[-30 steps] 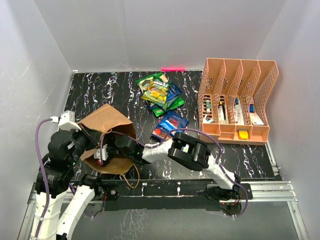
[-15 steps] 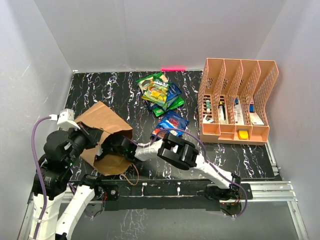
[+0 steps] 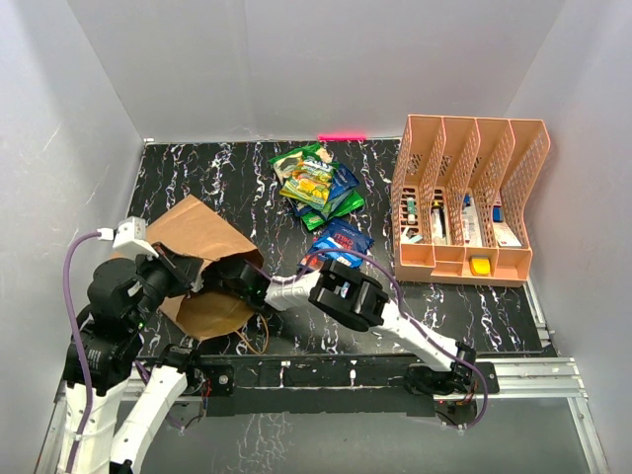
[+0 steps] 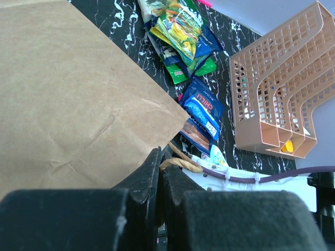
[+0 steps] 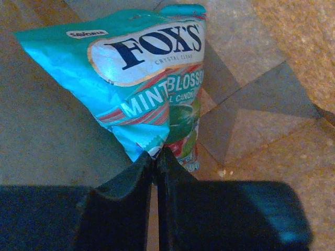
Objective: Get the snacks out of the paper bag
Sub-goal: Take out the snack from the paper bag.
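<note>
Teal mint packet (image 5: pixel 152 89) is pinched by the right gripper (image 5: pixel 155 154) inside the paper bag (image 3: pixel 197 232), whose mouth the left gripper (image 4: pixel 161 159) clamps; other snacks (image 3: pixel 316 183) already lie outside, upper centre.

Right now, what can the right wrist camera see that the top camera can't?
Only the right wrist view shows a teal mint candy packet inside the paper bag, with the right jaws shut on its corner. Only the top view shows the snack pile out on the table and the peach organizer. Both show the paper bag: outside from the top, inside from the wrist.
</note>
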Available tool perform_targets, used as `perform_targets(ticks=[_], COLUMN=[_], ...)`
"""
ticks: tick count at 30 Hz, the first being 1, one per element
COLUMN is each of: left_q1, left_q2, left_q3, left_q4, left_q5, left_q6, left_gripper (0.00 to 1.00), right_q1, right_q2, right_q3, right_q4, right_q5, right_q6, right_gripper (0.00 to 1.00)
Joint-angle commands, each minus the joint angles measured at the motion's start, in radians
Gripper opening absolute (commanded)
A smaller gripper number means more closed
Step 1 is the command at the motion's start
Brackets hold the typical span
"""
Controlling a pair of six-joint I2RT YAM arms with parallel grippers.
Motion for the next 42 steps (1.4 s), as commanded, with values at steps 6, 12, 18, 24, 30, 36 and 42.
perform_targets(ticks=[6,12,18,24,30,36,42], left_q1=[-0.002,-0.002,-0.002,-0.002,-0.002,-0.002,-0.002], left_q2=[-0.023,-0.012,0.003,0.008,0.017,0.011,0.003], left_q3=[0.022,0.024,0.024,0.003,-0.013,-0.021,-0.029], left_q4=[-0.033,0.001,0.015,0.044,0.061,0.054,0.051], left_q5=[-0.082,-0.103,-0.111,-0.096,-0.066,-0.068,-0.069], left_q6=[-0.004,-0.026,-0.038,-0.064,-0.073,-0.071,-0.07], left_gripper=[0.0,0.0,0.0,0.0,0.0,0.0,0.0], right_q1=[-0.01,0.019,0.058,0.083,0.098,0.125,0.125], right_q2=[-0.257,-0.434,-0.599,-0.684,-0.752,-0.825,-0.874], right_q3=[-0.261,-0.499,-0.69,-0.787,-0.779,-0.776,-0.851], right_q4=[0.143,0.146,0.149,0.118,0.042,-0.079,-0.102], right_q5=[0.01,-0.029,-0.017,-0.06,-0.116,-0.121,-0.12], right_q6=[0.073,0.125,0.182,0.213,0.141,0.008,0.047], right_gripper=[0.08,0.08,0.08,0.08,0.08,0.08,0.08])
